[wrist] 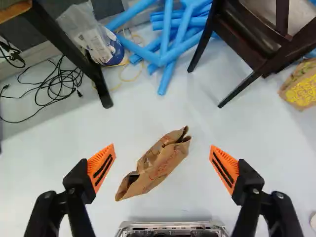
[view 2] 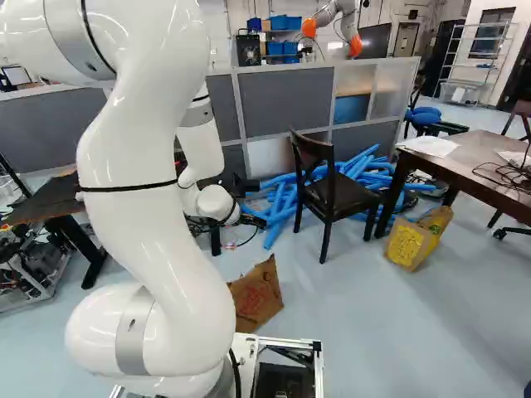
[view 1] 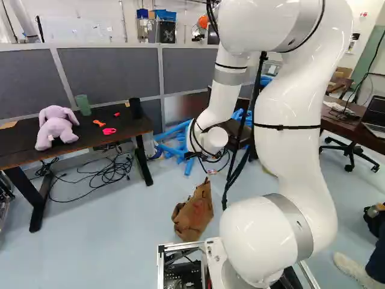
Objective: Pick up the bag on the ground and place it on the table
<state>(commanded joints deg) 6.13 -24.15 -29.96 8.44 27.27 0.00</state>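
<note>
In the right base view a dark part of my gripper (view 2: 249,220) shows beside the wrist joint, mostly hidden by the arm. The wrist view shows the gripper (wrist: 162,168) open, its orange pads wide apart with nothing held. A crumpled brown paper bag (wrist: 157,167) lies on the floor well below, seen in the gap between the fingers and touching neither. The same bag (view 1: 194,214) is just ahead of the base in the left base view. A dark table (view 1: 90,140) stands at that view's left; another table (view 2: 465,166) is at the right of the right base view.
A plush toy (view 1: 55,127), a green cup (view 1: 83,105) and small red items occupy the left table. Cables (view 1: 99,171) lie beneath it. Blue tubes (view 2: 282,211) sit behind a dark chair (view 2: 332,195). A yellow-printed bag (view 2: 406,245) stands by the right table. Another robot (view 2: 332,16) is far back.
</note>
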